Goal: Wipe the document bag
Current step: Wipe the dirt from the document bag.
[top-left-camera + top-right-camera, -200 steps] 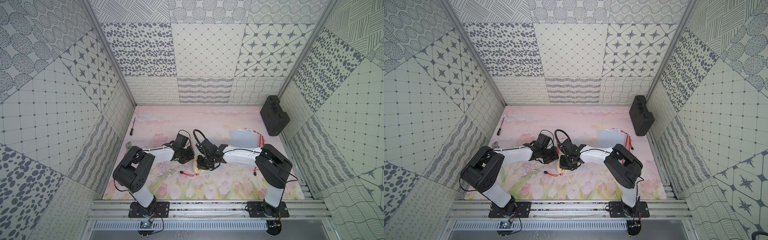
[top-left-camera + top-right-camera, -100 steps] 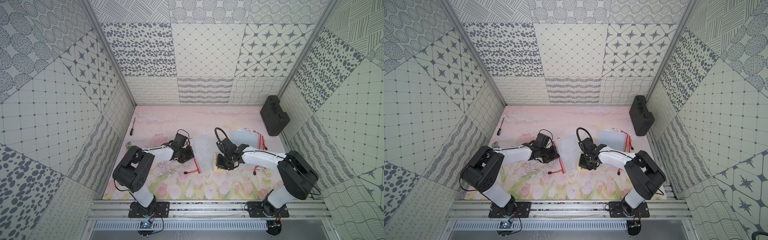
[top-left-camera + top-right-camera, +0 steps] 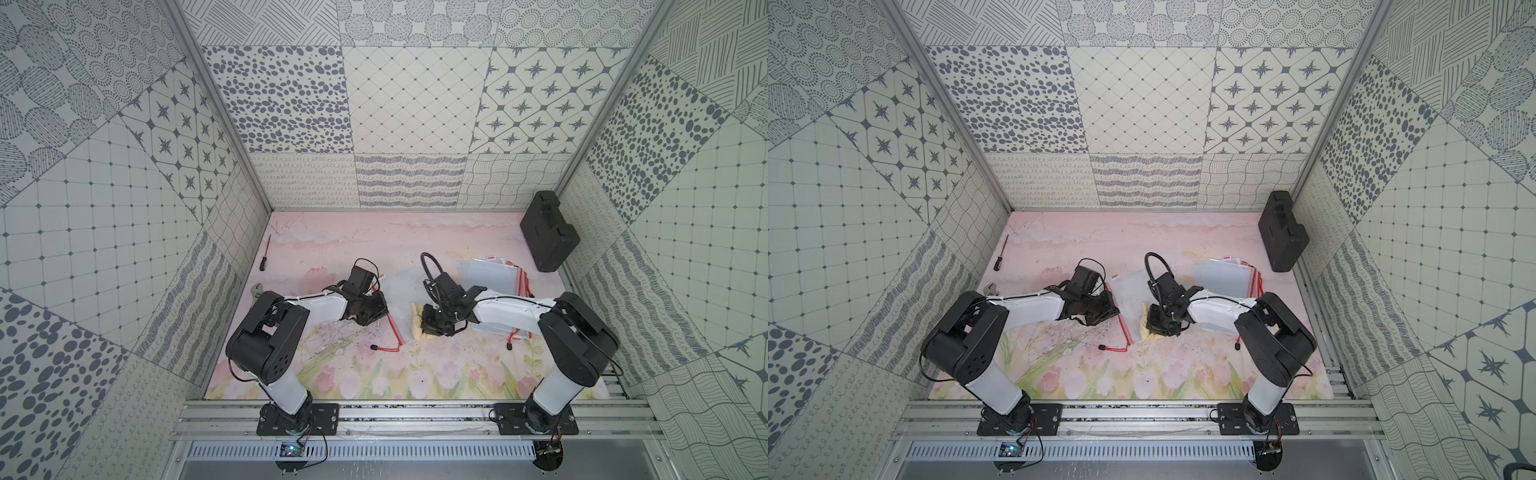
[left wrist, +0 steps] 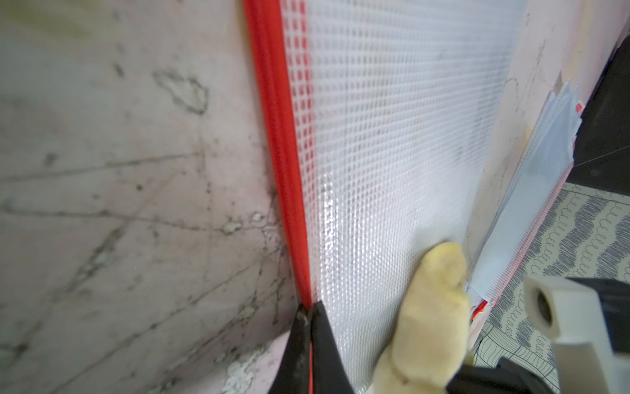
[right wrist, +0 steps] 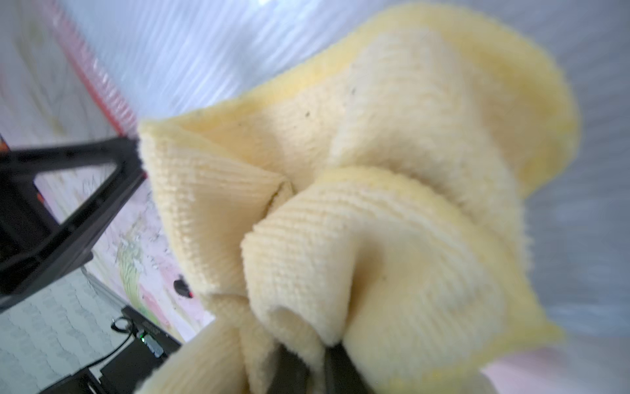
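The document bag (image 3: pixel 400 296) (image 3: pixel 1133 296) is a clear mesh pouch with a red zip edge (image 4: pixel 272 102), lying flat mid-table. My left gripper (image 3: pixel 384 312) (image 3: pixel 1109 311) (image 4: pixel 310 308) is shut on that red edge, pinning it down. My right gripper (image 3: pixel 432 327) (image 3: pixel 1162 325) (image 5: pixel 317 354) is shut on a bunched yellow cloth (image 3: pixel 417 326) (image 3: pixel 1149 333) (image 5: pixel 375 204) (image 4: pixel 433 307). The cloth presses on the bag's near right corner. Its folds hide most of the right fingers.
A stack of more document bags (image 3: pixel 494 274) lies beneath the right forearm. A black case (image 3: pixel 548 230) stands at the back right wall. A screwdriver (image 3: pixel 264 259) and a wrench (image 3: pixel 257 289) lie by the left wall. A red zip cord (image 3: pixel 386 347) trails in front of the bag.
The right gripper dragged the cloth across the bag from beside the left gripper to the bag's right side, then slightly back. The left gripper stayed put on the red edge.
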`<state>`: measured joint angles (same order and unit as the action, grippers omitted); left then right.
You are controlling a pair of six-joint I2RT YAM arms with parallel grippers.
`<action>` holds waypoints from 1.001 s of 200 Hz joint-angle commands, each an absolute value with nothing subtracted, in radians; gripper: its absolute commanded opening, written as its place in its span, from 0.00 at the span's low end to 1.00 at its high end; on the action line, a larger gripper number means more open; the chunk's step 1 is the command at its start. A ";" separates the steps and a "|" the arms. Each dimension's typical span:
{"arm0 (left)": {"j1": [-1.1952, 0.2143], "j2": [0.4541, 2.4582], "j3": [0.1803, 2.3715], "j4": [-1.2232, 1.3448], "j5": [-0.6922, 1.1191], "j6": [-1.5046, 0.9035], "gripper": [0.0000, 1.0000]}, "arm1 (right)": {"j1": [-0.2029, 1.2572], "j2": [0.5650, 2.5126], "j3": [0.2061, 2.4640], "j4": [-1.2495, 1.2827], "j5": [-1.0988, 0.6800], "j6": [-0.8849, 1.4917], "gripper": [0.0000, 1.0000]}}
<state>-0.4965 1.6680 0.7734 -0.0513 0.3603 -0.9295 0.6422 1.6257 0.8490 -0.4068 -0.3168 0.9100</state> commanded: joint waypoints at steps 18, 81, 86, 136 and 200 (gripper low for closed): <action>-0.492 1.690 0.778 -0.148 0.307 -0.886 0.00 | 0.514 1.559 0.745 -0.526 -0.241 0.837 0.00; -0.497 1.683 0.774 -0.146 0.322 -0.891 0.00 | 0.762 1.904 1.250 -0.502 -0.272 0.864 0.00; -0.497 1.680 0.772 -0.148 0.321 -0.892 0.00 | 0.763 1.927 1.271 -0.486 -0.284 0.871 0.00; -0.497 1.648 0.776 -0.189 0.302 -0.871 0.00 | 0.619 1.952 1.233 -0.512 -0.271 0.806 0.00; -0.501 1.665 0.798 -0.186 0.328 -0.861 0.00 | 0.586 1.925 1.283 -0.586 -0.216 0.748 0.00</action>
<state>-0.4984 1.6550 0.7807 -0.0937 0.3553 -0.8951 0.4751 1.8782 1.2034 -0.5388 -0.2581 0.7727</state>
